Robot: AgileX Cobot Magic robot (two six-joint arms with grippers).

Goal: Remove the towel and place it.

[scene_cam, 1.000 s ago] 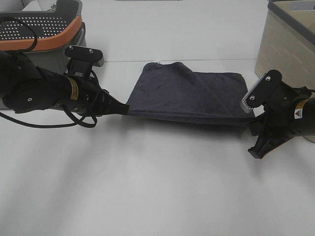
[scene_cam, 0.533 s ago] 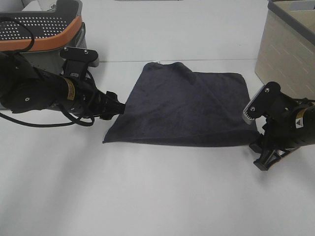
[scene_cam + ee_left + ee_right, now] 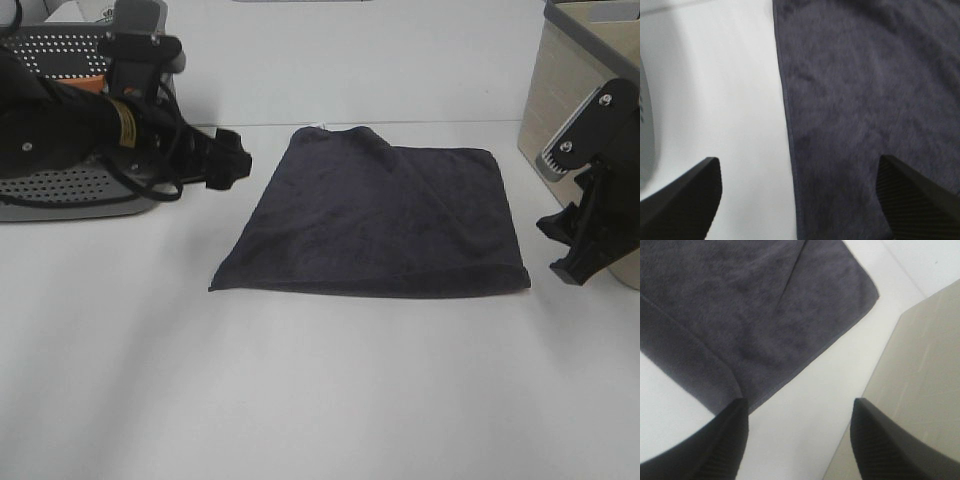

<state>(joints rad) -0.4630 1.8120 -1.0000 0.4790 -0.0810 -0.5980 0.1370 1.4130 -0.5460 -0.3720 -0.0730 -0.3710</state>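
Observation:
The dark charcoal towel (image 3: 375, 215) lies spread flat on the white table, with a fold ridge near its far left corner. My left gripper (image 3: 238, 165) is open and empty, off the towel's left edge and near the grey basket. In the left wrist view the towel (image 3: 865, 100) lies below the open gripper (image 3: 800, 200), with nothing between the fingertips (image 3: 685, 200). My right gripper (image 3: 560, 250) is open and empty, just past the towel's right edge. The right wrist view shows the towel's corner (image 3: 740, 305) below the spread gripper (image 3: 797, 440).
A grey perforated basket (image 3: 60, 190) with an orange part stands at the back left, partly behind my left arm. A beige bin (image 3: 575, 90) stands at the back right, close to my right gripper; it also shows in the right wrist view (image 3: 910, 365).
Both grippers let go of the towel, which dropped from its stretched hold to lie flat. Both arms then drew back outward, away from the towel's edges.

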